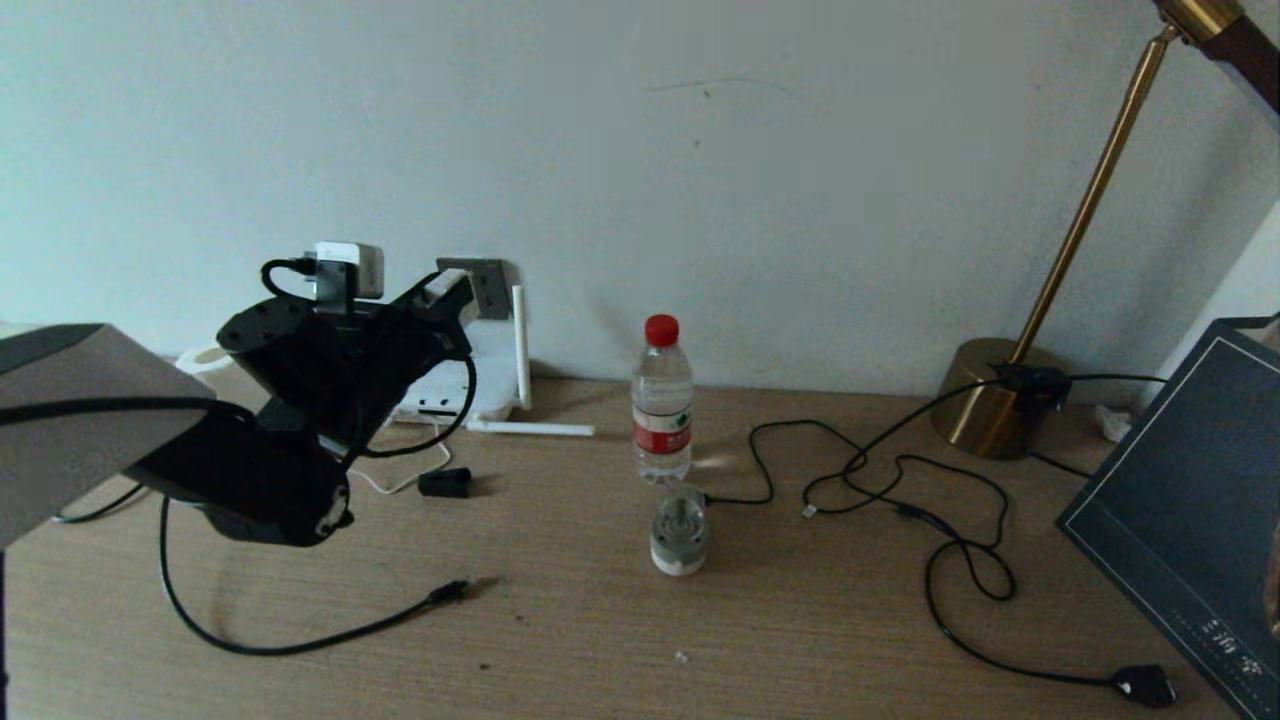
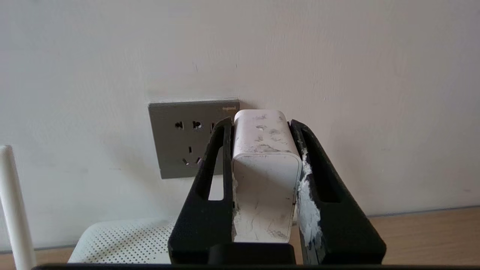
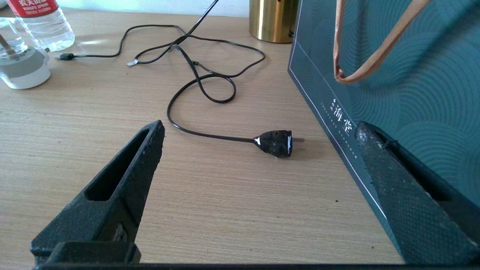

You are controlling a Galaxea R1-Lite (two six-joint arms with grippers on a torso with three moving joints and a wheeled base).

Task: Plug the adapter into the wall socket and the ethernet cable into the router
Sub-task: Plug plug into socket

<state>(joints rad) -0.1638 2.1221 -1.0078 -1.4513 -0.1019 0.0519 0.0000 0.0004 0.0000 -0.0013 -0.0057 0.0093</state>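
Observation:
My left gripper (image 2: pixel 260 123) is shut on the white adapter (image 2: pixel 264 165), one black finger on each side. It holds the adapter up at the wall, close to the dark grey wall socket (image 2: pixel 180 138). Several of the plate's pin holes still show beside the adapter. In the head view the left gripper (image 1: pixel 440 295) is right in front of the wall socket (image 1: pixel 487 285), above the white router (image 1: pixel 480 385). The ethernet cable (image 1: pixel 300 640) lies loose on the desk, its small connector (image 1: pixel 452 590) free. My right gripper (image 3: pixel 259 126) hangs open over bare desk.
A water bottle (image 1: pixel 662 400) and a small jar (image 1: pixel 680 535) stand mid-desk. The brass lamp base (image 1: pixel 990 400) and its black cable with a chunky plug (image 3: pixel 275 143) lie to the right, beside a dark teal bag (image 3: pixel 393 75). A small black block (image 1: pixel 445 483) sits by the router.

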